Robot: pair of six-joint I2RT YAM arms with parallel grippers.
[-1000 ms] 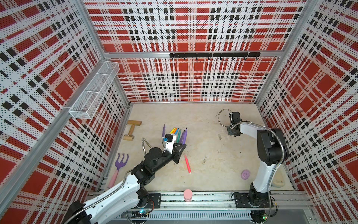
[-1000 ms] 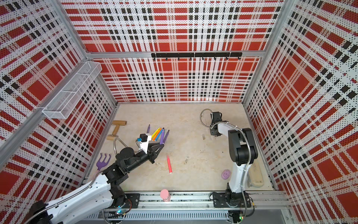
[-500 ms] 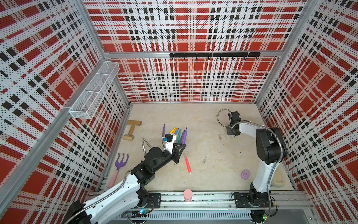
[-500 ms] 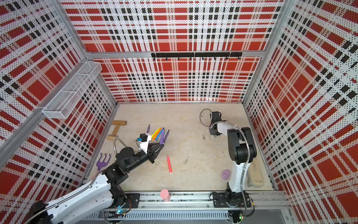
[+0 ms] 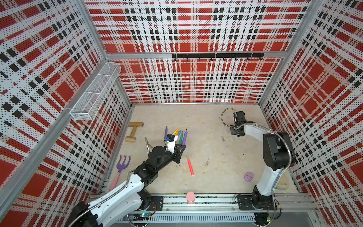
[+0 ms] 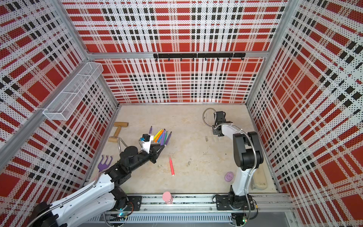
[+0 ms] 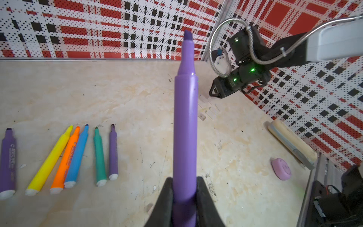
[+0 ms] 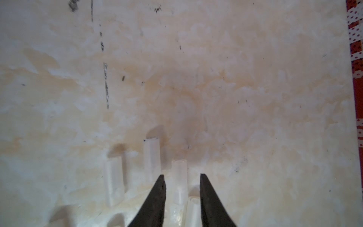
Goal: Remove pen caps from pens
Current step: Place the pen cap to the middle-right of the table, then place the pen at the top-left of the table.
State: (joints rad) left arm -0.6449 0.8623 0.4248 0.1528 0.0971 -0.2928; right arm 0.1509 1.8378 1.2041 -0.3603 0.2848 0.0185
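The left fingers (image 7: 203, 198) are clamped tight on the barrel of a purple pen (image 7: 185, 121), which sticks straight out beyond them over the bench (image 7: 121, 94), its chisel tip bare; its cap looks to be off already.

The right fingers (image 8: 157, 196) stand a little apart near the far right corner and grip nothing; they straddle a clear pen cap (image 8: 179, 176) that lies flat on the bench; its long axis runs the same way as the fingers, mouth away from the wrist; other caps (image 8: 151, 157) lie just beside it.

Six bare-tipped pens (image 7: 78, 155) lie in a row toward the left edge, tips to the far edge.

A pink-red pen (image 5: 190, 166) lies alone toward the middle of the near edge, long axis roughly near-to-far; whether it is capped I cannot tell; the left arm is much the nearer to it.

Likely the held pen goes to the row next.

Only the right wrist view shows the gap on either side of the cap; in both top views those fingers are too small to read; the pink-red pen appears only in the top views.
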